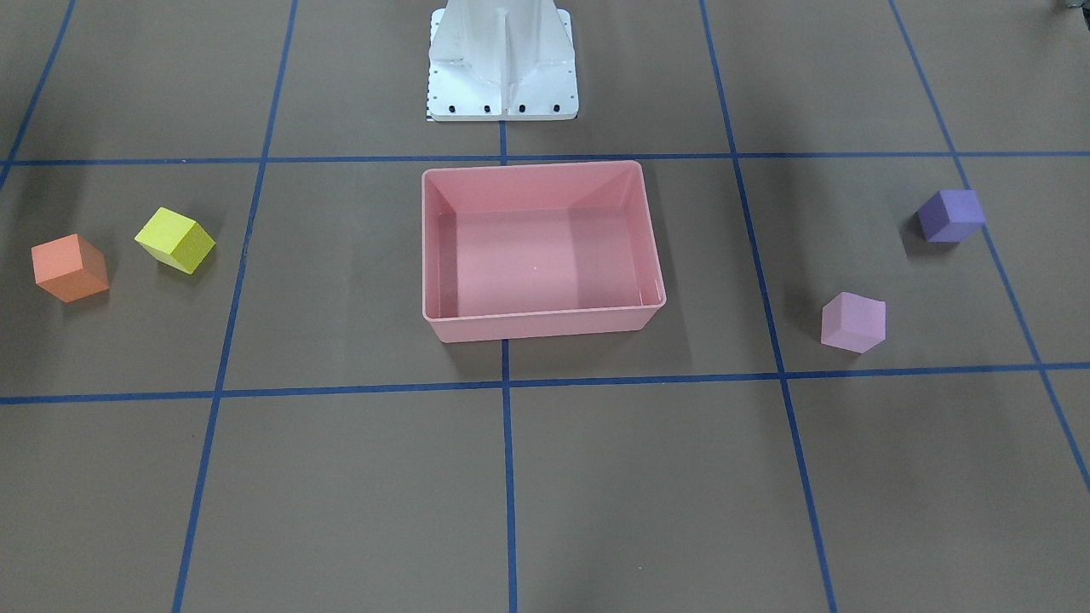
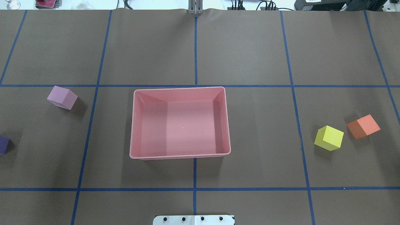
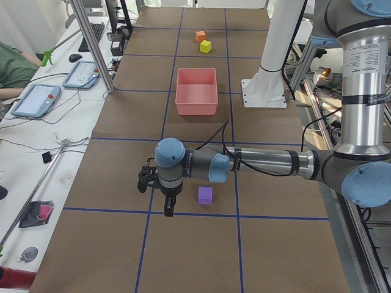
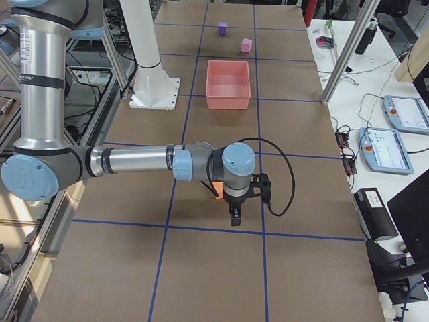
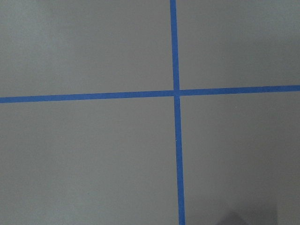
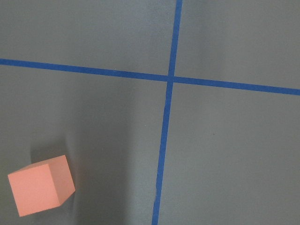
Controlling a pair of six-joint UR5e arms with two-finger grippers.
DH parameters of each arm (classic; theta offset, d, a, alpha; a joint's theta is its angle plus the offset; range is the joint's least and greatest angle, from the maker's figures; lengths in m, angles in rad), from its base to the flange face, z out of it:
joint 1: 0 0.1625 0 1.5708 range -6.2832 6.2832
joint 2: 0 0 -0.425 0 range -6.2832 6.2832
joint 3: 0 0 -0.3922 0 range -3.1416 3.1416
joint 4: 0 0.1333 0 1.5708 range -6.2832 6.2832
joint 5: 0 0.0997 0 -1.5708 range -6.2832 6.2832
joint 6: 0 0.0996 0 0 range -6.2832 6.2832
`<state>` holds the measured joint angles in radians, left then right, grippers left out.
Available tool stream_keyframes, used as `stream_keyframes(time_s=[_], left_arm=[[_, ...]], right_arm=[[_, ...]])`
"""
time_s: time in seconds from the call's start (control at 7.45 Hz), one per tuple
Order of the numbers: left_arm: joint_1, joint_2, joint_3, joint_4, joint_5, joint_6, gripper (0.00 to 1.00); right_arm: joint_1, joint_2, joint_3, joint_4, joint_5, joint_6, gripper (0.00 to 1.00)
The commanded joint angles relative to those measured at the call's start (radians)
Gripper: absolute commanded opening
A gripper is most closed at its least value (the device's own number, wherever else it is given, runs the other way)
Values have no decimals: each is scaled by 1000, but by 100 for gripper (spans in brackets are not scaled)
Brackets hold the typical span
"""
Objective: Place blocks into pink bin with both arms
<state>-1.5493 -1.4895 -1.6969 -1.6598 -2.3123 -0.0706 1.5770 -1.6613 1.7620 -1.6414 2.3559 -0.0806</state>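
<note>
The pink bin (image 1: 545, 324) (image 2: 179, 88) stands empty at the table's middle. The orange block (image 1: 70, 267) (image 2: 363, 126) and yellow block (image 1: 175, 240) (image 2: 328, 138) lie on the robot's right side. The lilac block (image 1: 852, 322) (image 2: 62, 97) and purple block (image 1: 950, 215) (image 2: 3, 145) lie on its left side. My left gripper (image 3: 168, 210) hangs high above the table, away from the purple block (image 3: 205, 195). My right gripper (image 4: 234, 218) hangs beside the orange block (image 4: 218, 191), which also shows in the right wrist view (image 6: 41, 185). I cannot tell whether either gripper is open or shut.
The white pedestal base (image 1: 502, 60) stands behind the bin. Blue tape lines (image 2: 195, 189) grid the brown table. Tablets (image 3: 35, 99) and cables lie on the side benches, with metal posts (image 4: 348, 54) at the table's far edge.
</note>
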Motion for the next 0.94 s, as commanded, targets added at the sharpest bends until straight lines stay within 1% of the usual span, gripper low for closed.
stream_keyframes(time_s=[0.0,0.81], left_arm=[[0,0,0,0,1,0,100],[0,-31,-10,0,-2,-3,100]], right_arm=[[0,5,-1,0,0,1,100],[0,11,4,0,3,-1,100]])
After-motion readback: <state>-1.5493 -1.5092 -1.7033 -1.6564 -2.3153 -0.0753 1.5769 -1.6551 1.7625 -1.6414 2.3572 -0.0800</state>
